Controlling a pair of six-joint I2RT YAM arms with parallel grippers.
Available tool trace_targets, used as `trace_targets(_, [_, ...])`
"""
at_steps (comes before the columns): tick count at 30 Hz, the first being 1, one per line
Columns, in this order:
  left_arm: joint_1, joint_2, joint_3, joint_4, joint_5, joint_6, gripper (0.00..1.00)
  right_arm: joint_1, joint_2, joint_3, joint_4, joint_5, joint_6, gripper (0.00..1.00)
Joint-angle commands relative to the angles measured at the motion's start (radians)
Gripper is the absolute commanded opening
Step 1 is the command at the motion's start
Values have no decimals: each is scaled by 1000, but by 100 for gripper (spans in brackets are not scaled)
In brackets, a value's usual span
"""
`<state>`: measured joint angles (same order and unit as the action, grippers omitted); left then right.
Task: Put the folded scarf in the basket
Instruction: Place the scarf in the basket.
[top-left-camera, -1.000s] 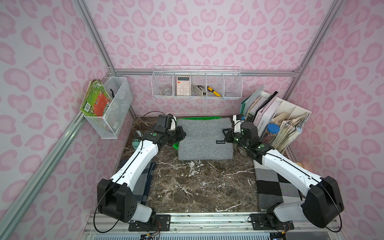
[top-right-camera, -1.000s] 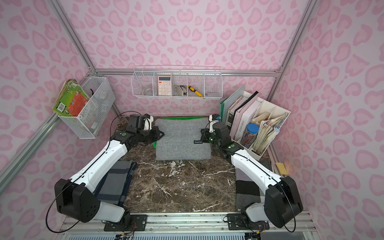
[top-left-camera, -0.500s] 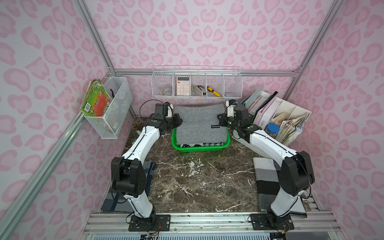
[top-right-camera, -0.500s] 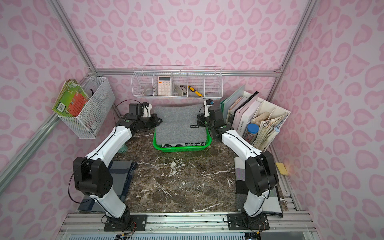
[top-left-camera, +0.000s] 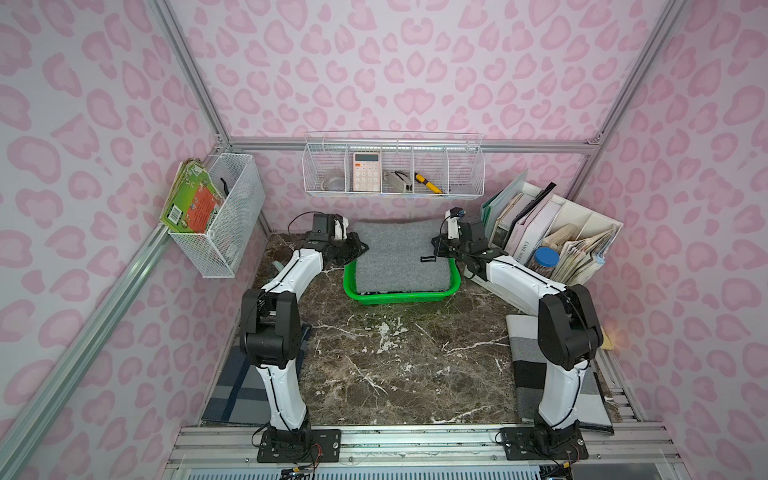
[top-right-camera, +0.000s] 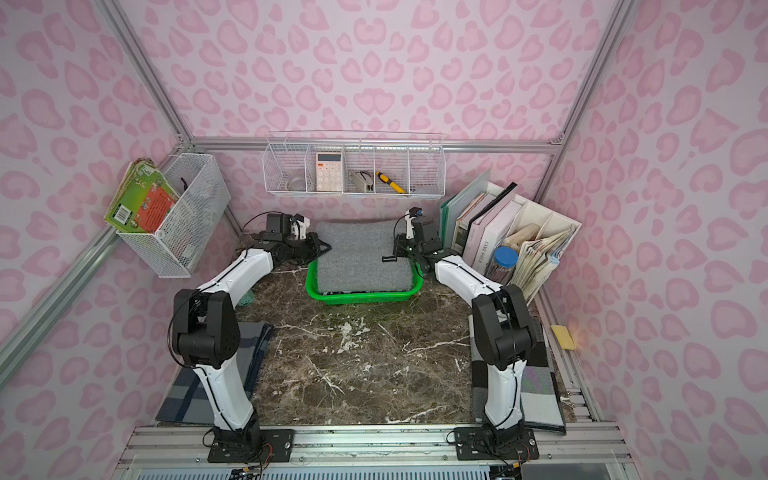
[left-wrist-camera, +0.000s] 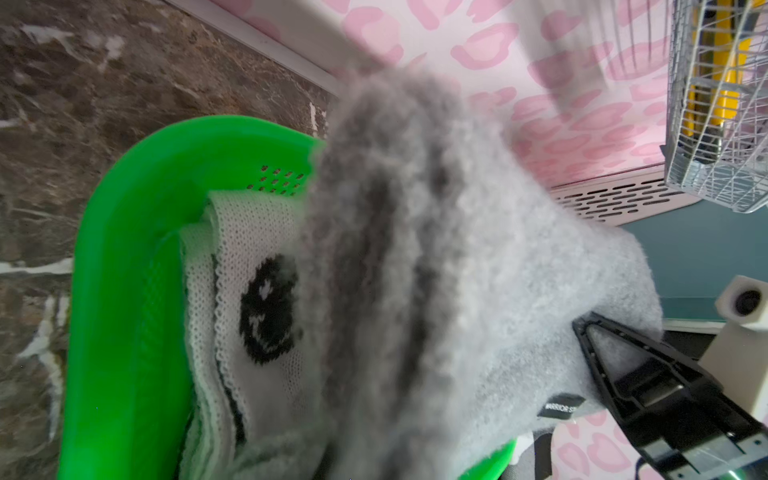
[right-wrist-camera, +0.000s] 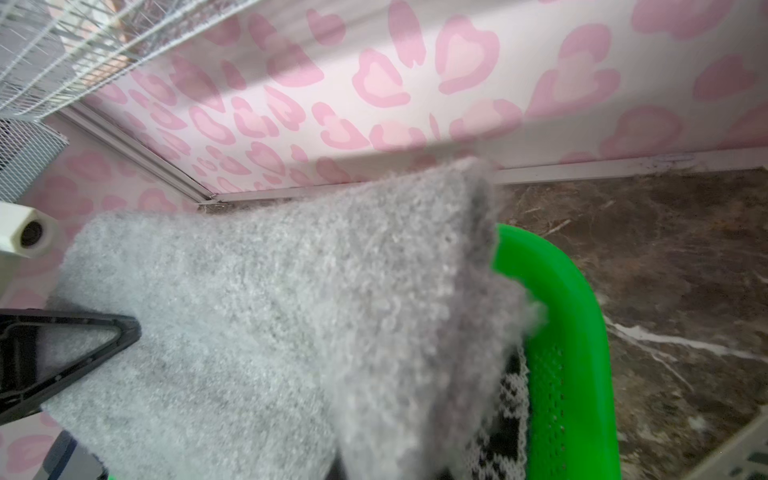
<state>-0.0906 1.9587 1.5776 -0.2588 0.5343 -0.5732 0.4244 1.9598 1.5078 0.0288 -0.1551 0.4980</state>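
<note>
The folded scarf (top-left-camera: 399, 257) is grey and fuzzy with a small black label. It hangs stretched between both grippers over the bright green basket (top-left-camera: 401, 297), its near end sagging into it. My left gripper (top-left-camera: 360, 248) is shut on the scarf's left edge and my right gripper (top-left-camera: 436, 246) on its right edge. Both top views show this: the scarf (top-right-camera: 361, 257), the basket (top-right-camera: 361, 297). In the left wrist view the scarf (left-wrist-camera: 436, 270) hides my own jaws. A white and black knit (left-wrist-camera: 257, 311) lies in the basket (left-wrist-camera: 124, 291) beneath. The right wrist view shows the scarf (right-wrist-camera: 270, 311) above the basket (right-wrist-camera: 561, 332).
A white wire wall basket (top-left-camera: 395, 166) hangs just above and behind the scarf, another (top-left-camera: 224, 216) on the left wall. A file organiser with books (top-left-camera: 552, 232) and a blue-lidded jar (top-left-camera: 545, 257) stand close by the right arm. Folded cloths lie at front left (top-left-camera: 237, 386) and front right (top-left-camera: 528, 365).
Both arms have stretched toward the back wall and carried the scarf back and down over the basket. The basket's front rim, covered a second ago, now shows.
</note>
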Motion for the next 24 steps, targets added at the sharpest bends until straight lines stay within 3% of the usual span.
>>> trace_targets(1, [6,25,0,10,-2,-34,0,-7,17,-12,12,39,19,4])
trace_targets(4, [8,57,10,5,41,-72,1,-9,41,5,-4,28,22,14])
trace_targets(7, [14,65,17,-8,82,-102,25,-8,44,14,2,15,22,29])
trace_targets(11, [15,27,17,-27,60,-120,48,-2,16,22,1,-12,15,55])
trace_targets(14, [13,-8,25,-38,68,-135,61,14,-28,13,-15,4,3,64])
trace_targets(20, [-8,-126,18,-160,15,-107,64,54,-200,-78,-62,63,5,67])
trace_targets(24, [-52,-282,-87,-180,-62,-83,60,94,-384,-220,-86,132,2,66])
